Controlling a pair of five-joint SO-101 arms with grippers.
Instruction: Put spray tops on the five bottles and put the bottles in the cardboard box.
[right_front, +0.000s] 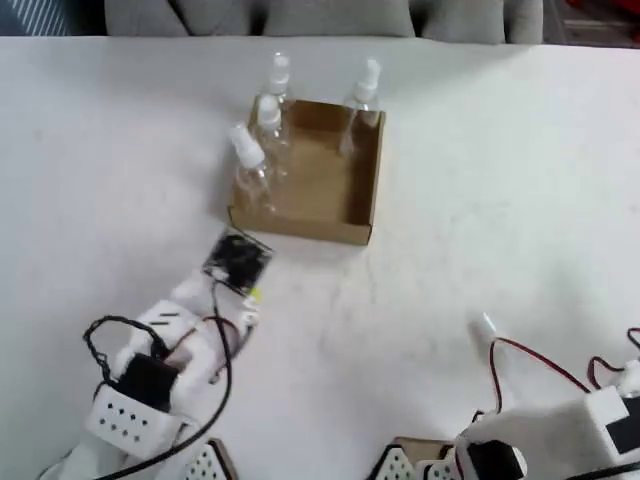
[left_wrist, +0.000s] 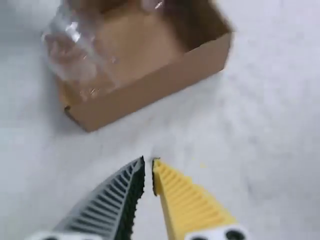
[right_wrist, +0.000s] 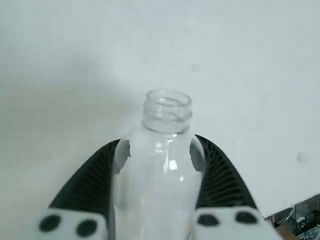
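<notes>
The cardboard box (right_front: 352, 200) stands open at mid-table. Three clear bottles with white spray tops stand in it: one at the near left (right_front: 250, 165), one behind that (right_front: 269, 125), one at the far right corner (right_front: 362, 100). Another topped bottle (right_front: 278, 78) stands at the box's far left edge; inside or just behind, I cannot tell. My left gripper (right_front: 243, 270) (left_wrist: 148, 170) is shut and empty, just short of the box's near wall (left_wrist: 150, 92), where a bottle (left_wrist: 75, 55) fills the corner. My right gripper (right_wrist: 155, 150) is shut on a topless clear bottle (right_wrist: 165, 145).
Both arm bases sit at the table's near edge, the left one (right_front: 135, 395) with black and red cables, the right one (right_front: 545, 440) with a red wire. Bare white tabletop (right_front: 480, 200) lies between the box and the right arm.
</notes>
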